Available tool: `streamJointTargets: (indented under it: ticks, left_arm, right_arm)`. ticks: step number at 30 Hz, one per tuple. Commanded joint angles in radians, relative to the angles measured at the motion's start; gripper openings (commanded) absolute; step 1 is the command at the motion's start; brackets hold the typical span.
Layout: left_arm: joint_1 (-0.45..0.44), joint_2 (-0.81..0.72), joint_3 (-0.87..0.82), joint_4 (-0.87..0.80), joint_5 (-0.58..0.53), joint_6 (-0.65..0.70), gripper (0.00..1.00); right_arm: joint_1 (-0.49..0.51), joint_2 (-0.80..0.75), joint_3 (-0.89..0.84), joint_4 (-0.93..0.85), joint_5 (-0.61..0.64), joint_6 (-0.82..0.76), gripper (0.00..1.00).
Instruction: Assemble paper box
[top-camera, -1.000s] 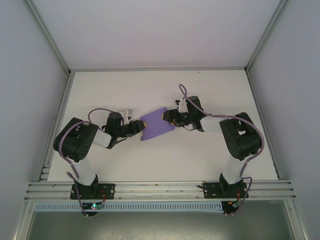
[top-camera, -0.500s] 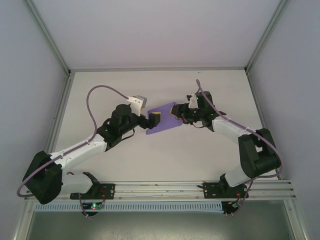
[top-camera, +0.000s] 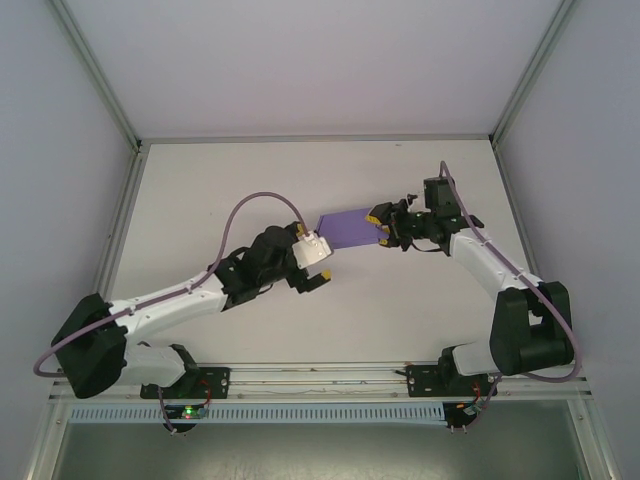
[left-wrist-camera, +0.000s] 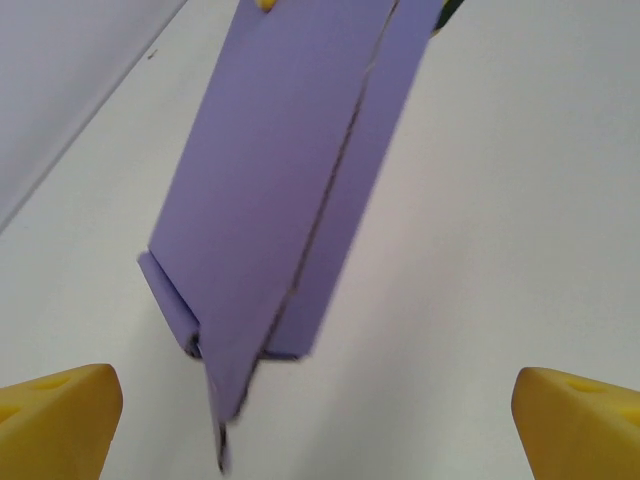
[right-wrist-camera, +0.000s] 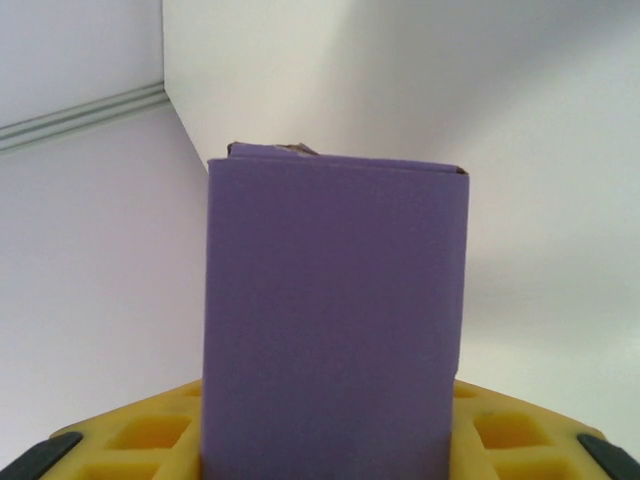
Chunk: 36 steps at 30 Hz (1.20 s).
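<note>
Right tool was clamped on the paper box, and that was the grip to watch! In the top view the purple piece sat near the middle of the white tabletop. It was pinched at its 3 o'clock end, with the free end pointing out toward 9 o'clock. From the right wrist, the flat violet panel ran straight out from between the yellow pads, with one pad on either side and a ragged flap edge showing at the far end.

Down at about 7 o'clock of the box was the left tool, with its jaws spread wide and nothing between them. Its wrist view showed the two yellow fingertips far apart in the bottom corners. The box hung just ahead of them at 12 o'clock, apart from both. That view also showed a crease running the length of the purple sheet and a small folded flap at the near end. Whether that near end touched the tabletop, I could not tell.
</note>
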Motion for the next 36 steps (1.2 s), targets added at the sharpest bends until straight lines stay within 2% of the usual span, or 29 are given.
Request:
streamJointTargets:
  ticks: [1, 3, 8, 11, 18, 26, 27, 29, 31, 36]
  left_arm:
    - [-0.017, 0.054, 0.047, 0.072, -0.099, 0.138, 1.0]
    - [-0.02, 0.087, 0.061, 0.096, -0.134, 0.156, 1.0]
    - [-0.019, 0.115, 0.064, 0.13, -0.142, 0.165, 1.0]
    - [-0.02, 0.108, 0.046, 0.17, -0.134, 0.17, 0.94]
    - [-0.019, 0.114, 0.055, 0.148, -0.16, 0.181, 0.71]
    - [-0.018, 0.076, 0.022, 0.171, -0.147, 0.186, 0.5]
    - [-0.017, 0.071, 0.024, 0.16, -0.142, 0.183, 0.44]
    - [-0.015, 0.065, 0.027, 0.127, -0.12, 0.178, 0.43]
    - [-0.009, 0.056, 0.038, 0.069, -0.095, 0.165, 0.43]
    - [0.029, 0.036, 0.069, -0.123, 0.007, 0.101, 0.42]
  right_arm:
    - [0.024, 0.009, 0.024, -0.034, -0.088, 0.055, 0.39]
    - [0.032, 0.011, 0.025, -0.032, -0.093, 0.064, 0.39]
    - [0.036, 0.009, 0.028, -0.016, -0.103, 0.085, 0.39]
    - [0.043, 0.022, 0.023, -0.018, -0.133, 0.088, 0.43]
    - [0.054, 0.025, 0.016, -0.008, -0.154, 0.096, 0.44]
    - [0.049, -0.005, -0.007, 0.027, -0.127, 0.098, 0.6]
    - [0.046, -0.011, -0.015, 0.042, -0.117, 0.098, 0.63]
    - [0.029, -0.026, -0.031, 0.069, -0.092, 0.084, 0.76]
    - [0.0, -0.053, -0.04, 0.092, -0.044, 0.029, 0.98]
    - [-0.059, -0.158, -0.007, 0.047, 0.176, -0.293, 0.99]
